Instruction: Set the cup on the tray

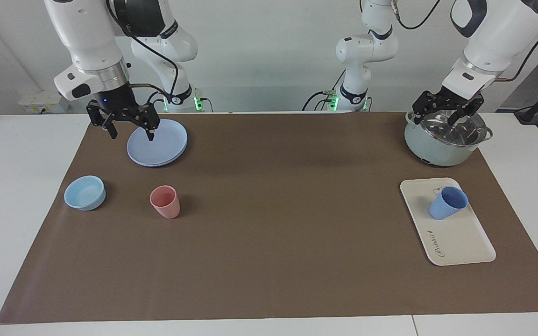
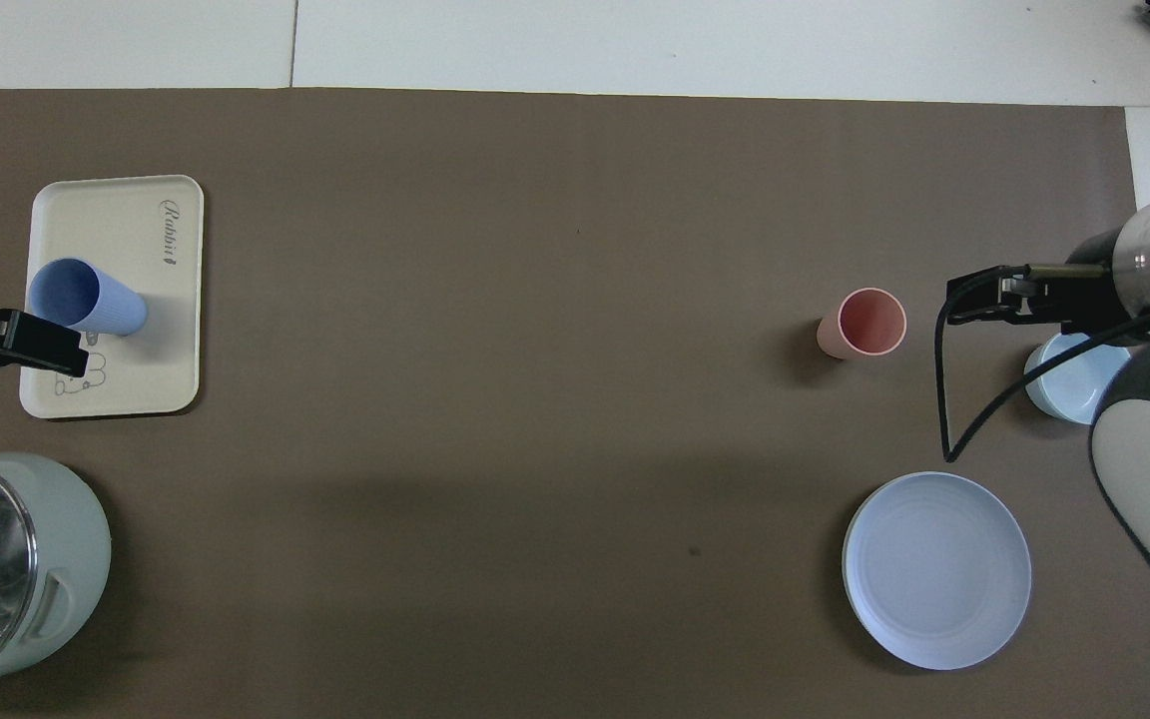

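Observation:
The periwinkle-blue cup (image 1: pixel 447 203) stands upright on the cream-white tray (image 1: pixel 460 242), on the half nearer the robots by the bear drawing; it also shows in the overhead view (image 2: pixel 86 297) on the tray (image 2: pixel 161 374). My left gripper (image 1: pixel 447 113) is open and empty, up in the air over the stretch between the pot and the tray, apart from the cup; in the overhead view (image 2: pixel 51 350) it overlaps the tray's edge. My right gripper (image 1: pixel 131 129) is open and empty, raised near the pink cup and the light-blue bowl at the right arm's end of the table.
A pale green pot with a glass lid (image 1: pixel 444 137) stands nearer the robots than the tray. A round blue plate (image 1: pixel 158 142), a light-blue bowl (image 1: pixel 84 192) and a pink cup (image 1: pixel 165 201) sit toward the right arm's end. A brown mat (image 1: pixel 287 224) covers the table.

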Motion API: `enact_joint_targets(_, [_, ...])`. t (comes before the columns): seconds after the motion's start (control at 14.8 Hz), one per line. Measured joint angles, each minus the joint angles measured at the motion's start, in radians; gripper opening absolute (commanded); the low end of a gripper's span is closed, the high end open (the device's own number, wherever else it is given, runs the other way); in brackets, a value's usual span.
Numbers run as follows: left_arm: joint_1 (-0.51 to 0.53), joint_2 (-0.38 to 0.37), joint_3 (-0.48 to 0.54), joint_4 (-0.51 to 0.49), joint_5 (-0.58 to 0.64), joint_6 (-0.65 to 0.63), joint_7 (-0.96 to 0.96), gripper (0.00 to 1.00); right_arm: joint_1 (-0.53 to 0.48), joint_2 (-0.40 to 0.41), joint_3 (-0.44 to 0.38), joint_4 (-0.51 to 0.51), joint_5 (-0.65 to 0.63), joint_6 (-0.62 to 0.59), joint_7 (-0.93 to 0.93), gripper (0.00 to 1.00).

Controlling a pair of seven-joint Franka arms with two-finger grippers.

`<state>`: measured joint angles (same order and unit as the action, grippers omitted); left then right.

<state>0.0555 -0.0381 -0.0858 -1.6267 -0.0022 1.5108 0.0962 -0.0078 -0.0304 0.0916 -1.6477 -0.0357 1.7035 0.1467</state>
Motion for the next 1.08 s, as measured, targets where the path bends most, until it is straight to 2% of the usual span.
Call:
enact_joint_targets(0.27, [0.0,0.0,0.0,0.0,0.0,0.0,0.0,1.0,0.007,0.0,-0.014,0.046,0.0,-0.049,-0.037,1.0])
enact_joint_targets(0.47, [0.0,-0.001,0.0,0.0,0.0,0.0,0.0,1.0,0.087,0.001,-0.082,0.051,0.0,-0.069,-0.037,1.0])
enact_joint_targets(0.61, [0.0,-0.001,0.0,-0.001,0.0,0.0,0.0,1.0,0.105,0.001,-0.106,0.052,0.0,-0.083,-0.037,1.0])
enact_joint_targets(1.08, [0.0,-0.001,0.0,-0.001,0.0,0.0,0.0,1.0,0.08,0.001,-0.078,0.055,0.0,-0.107,-0.037,1.0])
